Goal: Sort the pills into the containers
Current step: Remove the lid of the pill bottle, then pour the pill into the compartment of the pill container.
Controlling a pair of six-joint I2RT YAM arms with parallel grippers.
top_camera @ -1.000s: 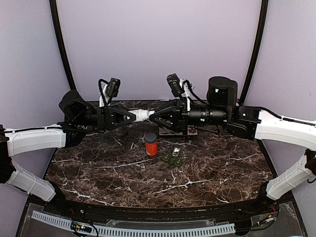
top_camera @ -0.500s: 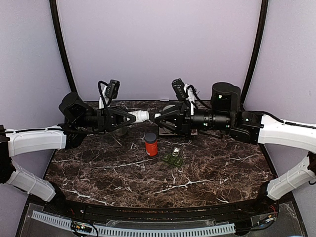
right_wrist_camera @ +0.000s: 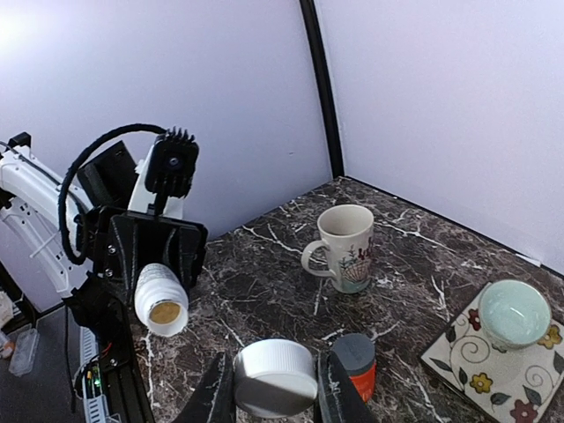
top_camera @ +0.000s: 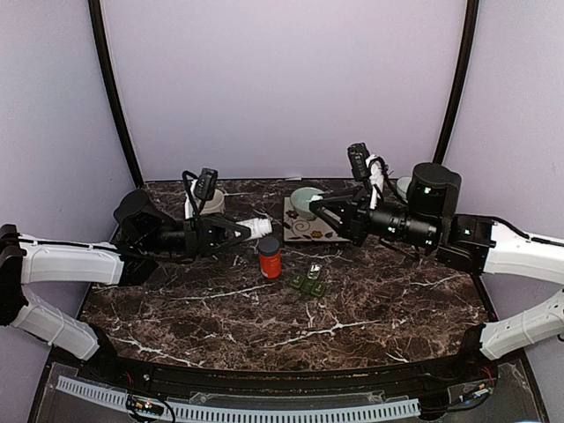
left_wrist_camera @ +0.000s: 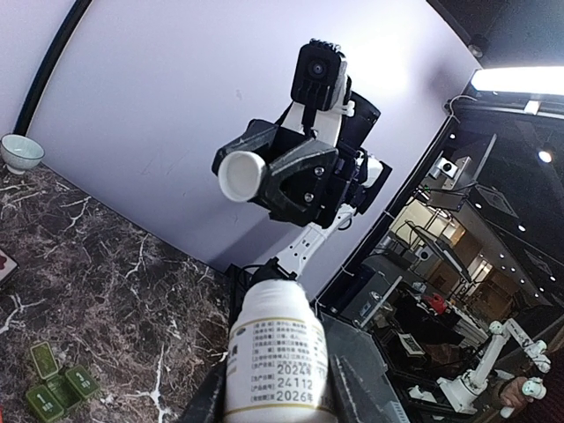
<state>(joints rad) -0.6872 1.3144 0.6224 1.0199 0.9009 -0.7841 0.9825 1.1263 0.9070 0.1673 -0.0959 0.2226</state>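
My left gripper [top_camera: 236,231] is shut on an uncapped white pill bottle [top_camera: 259,228], held level above the table with its mouth to the right. In the left wrist view the labelled bottle [left_wrist_camera: 275,352] sits between the fingers. In the right wrist view its open mouth [right_wrist_camera: 164,310] shows tan contents. My right gripper [top_camera: 319,205] is shut on the white cap [right_wrist_camera: 275,377], apart from the bottle and raised; the cap also shows in the left wrist view [left_wrist_camera: 241,174]. The dark green pill-box strip [top_camera: 308,284] lies on the table centre, also in the left wrist view [left_wrist_camera: 60,388].
A red bottle with a dark cap [top_camera: 270,257] stands just left of the pill-box. A beige mug [top_camera: 211,203] is at the back left. A pale green bowl [right_wrist_camera: 514,313] rests on a floral plate [top_camera: 315,233]. Another bowl [top_camera: 404,185] is at the back right.
The grippers were together at the bottle's cap. My right gripper has pulled back to the right with the cap. My left gripper has lowered with the open bottle.
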